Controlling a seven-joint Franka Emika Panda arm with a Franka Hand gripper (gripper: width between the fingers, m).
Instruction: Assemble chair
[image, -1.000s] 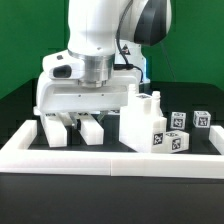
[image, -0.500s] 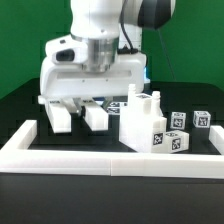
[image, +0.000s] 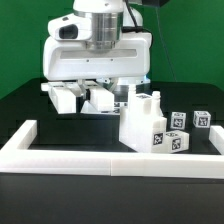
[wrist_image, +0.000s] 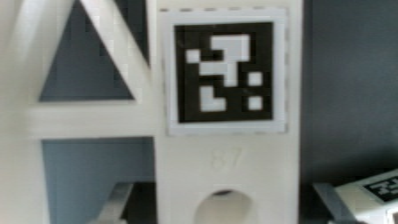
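Arm (image: 97, 8): one unit, entering from the top of the exterior view. Only its last links show, white and glossy, standing near vertical.

Wrist (image: 100, 30): grey cylindrical flange, upright, seated centrally on the hand.

Hand body (image: 95, 62): broad white housing, level, its long side across the exterior view, facing straight down.

Gripper (image: 84, 96): pointing downward beneath the housing. Jaws are drawn close together, clamped on a white chair piece (wrist_image: 231, 185), which fills the wrist view directly under the hand.

Fingers: largely masked in the exterior view, cannot be made out singly; not distinguishable in the wrist view.

Hand and wrist sit square and plumb.
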